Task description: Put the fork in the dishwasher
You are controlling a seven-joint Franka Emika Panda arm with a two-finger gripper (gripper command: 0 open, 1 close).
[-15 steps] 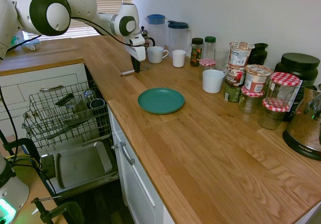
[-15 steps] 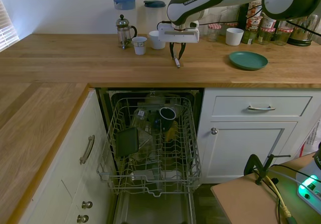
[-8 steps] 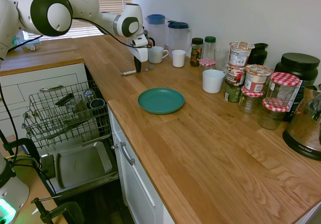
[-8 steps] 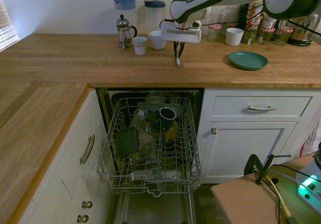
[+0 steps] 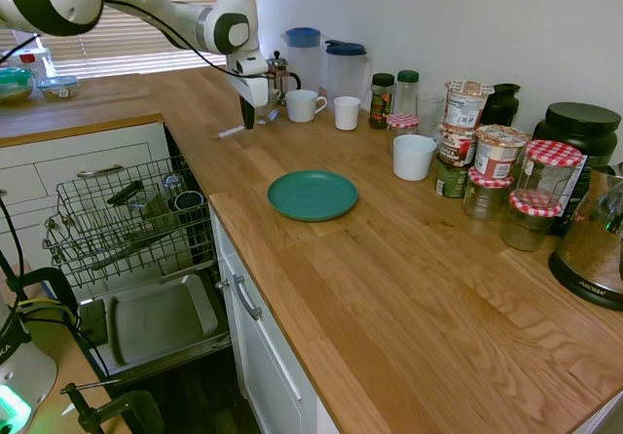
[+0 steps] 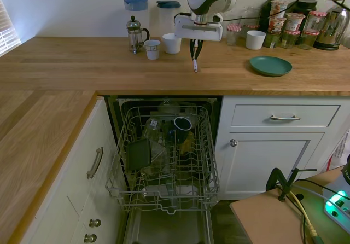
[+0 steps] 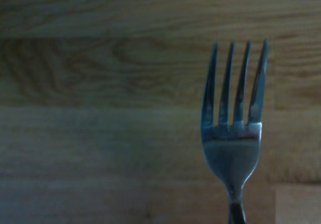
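The gripper (image 6: 194,51) pinches the fork (image 6: 194,64) above the wooden countertop (image 5: 409,259), near a white mug (image 5: 304,105). Below, the dishwasher (image 6: 164,162) stands open with its wire rack (image 5: 117,225) pulled out between white cabinets (image 6: 273,140).

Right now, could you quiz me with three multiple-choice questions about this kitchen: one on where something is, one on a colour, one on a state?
1. Where is the slim silver metal fork?
A. in the robot's two-finger gripper
B. on the round plate
C. in the wire rack

2. What colour is the round plate on the wooden counter?
A. red
B. teal
C. white

3. How is the built-in dishwasher?
A. shut
B. open, rack out
C. open, rack in

A: the fork hangs from the fingers above the counter. B: the plate is teal. B: the door is down, the rack pulled forward.
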